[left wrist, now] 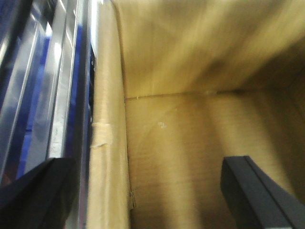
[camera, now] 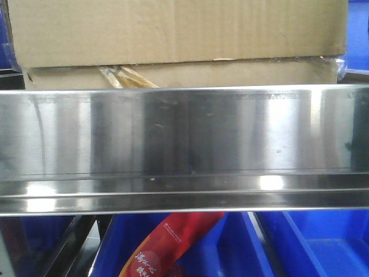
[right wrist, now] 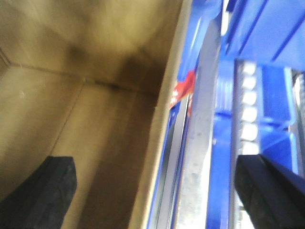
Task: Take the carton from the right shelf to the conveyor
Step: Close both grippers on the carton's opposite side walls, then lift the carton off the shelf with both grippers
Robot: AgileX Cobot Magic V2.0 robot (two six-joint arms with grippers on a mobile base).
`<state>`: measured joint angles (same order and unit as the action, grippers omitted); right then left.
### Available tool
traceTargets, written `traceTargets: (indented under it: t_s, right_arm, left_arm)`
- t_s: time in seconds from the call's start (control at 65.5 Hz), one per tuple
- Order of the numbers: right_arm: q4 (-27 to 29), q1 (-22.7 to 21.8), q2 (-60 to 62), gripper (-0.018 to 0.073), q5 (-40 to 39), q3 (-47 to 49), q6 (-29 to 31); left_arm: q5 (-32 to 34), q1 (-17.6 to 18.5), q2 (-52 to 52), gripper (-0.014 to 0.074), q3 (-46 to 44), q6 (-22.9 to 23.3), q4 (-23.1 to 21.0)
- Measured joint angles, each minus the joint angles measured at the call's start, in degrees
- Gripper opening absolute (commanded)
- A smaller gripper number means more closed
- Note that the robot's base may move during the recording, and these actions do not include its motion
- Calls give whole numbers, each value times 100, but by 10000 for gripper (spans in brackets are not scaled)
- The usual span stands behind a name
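the carton (camera: 173, 34) sits on the shelf (camera: 184, 138), at 12 o'clock in the front view. my left gripper (left wrist: 147, 183) and right gripper (right wrist: 155, 191) are both spread wide, each straddling one side wall of the open top and clamping nothing. it looks empty, so probably light, but those thin creased walls will flex. i'd pinch deep, near a corner, both sides together.

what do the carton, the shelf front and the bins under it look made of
Carton: matte brown corrugated cardboard, creased, with glossy amber tape at its seam. Shelf front: likely brushed stainless steel, going by its streaky mirror-like reflections. Bins: smooth, bright blue, probably moulded plastic.
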<state>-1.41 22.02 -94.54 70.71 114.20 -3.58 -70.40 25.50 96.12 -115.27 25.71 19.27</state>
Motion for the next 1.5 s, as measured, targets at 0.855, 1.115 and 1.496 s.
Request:
traceTargets:
  t_s: [0.855, 1.115, 1.496]
  right_arm:
    - [35, 0, -465, 274, 0, 0, 0]
    - [-8, -5, -479, -69, -12, 0, -71]
    - [-7, -18, -479, -64, -12, 0, -144]
  left_arm:
    - [0, -509, 348, 404, 0, -255, -329]
    - [0, -664, 348, 204, 0, -307, -421]
    - [0, -737, 477, 314, 0, -461, -856]
